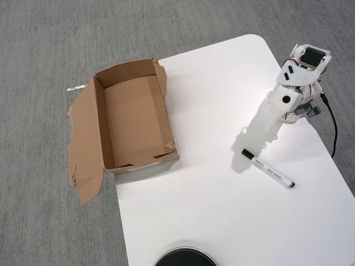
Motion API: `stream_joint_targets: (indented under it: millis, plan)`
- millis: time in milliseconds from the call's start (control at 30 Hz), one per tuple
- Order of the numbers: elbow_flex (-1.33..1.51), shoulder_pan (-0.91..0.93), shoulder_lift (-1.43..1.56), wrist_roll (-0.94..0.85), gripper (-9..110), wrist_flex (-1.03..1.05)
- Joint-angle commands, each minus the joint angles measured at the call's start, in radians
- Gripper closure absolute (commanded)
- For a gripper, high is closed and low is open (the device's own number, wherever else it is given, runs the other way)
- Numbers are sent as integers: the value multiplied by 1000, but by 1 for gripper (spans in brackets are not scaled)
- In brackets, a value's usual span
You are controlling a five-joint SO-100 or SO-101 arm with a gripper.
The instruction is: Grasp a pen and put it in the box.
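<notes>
The pen [269,170], a slim white marker with a black cap, lies diagonally on the white table [211,210] at the right, cap end pointing up-left. My gripper [250,134] reaches down-left from the white arm [288,97] and hovers well above the level of the cap, casting a shadow beside it. White fingers against the white table hide how the jaws stand. Nothing is visibly held. The box [100,123], brown cardboard with flattened torn flaps, sits open and empty at the table's left edge, overhanging the grey carpet.
A black round object [184,257] pokes in at the bottom edge. A black cable [333,128] runs down the table's right side by the arm's base. Grey carpet [44,44] surrounds the table.
</notes>
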State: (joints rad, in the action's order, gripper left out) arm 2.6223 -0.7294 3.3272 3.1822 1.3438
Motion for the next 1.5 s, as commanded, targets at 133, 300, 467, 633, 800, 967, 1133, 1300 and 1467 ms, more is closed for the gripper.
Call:
stream_joint_targets:
  millis: [133,300,467,633,800,967,1133,1300,1467]
  plan:
    - [-262,-39,-354,-8,101,-2]
    - [-478,-41,-578,-8,101,14]
    - [-671,-41,-778,-10,101,18]
    - [-766,-41,-888,-10,101,31]
    - [-772,-42,-902,-10,101,181]
    - [-825,-42,-911,-10,101,308]
    - [-852,-42,-951,-10,101,422]
    - [-918,-42,-1008,-8,101,422]
    - [-981,-42,-1114,-8,101,420]
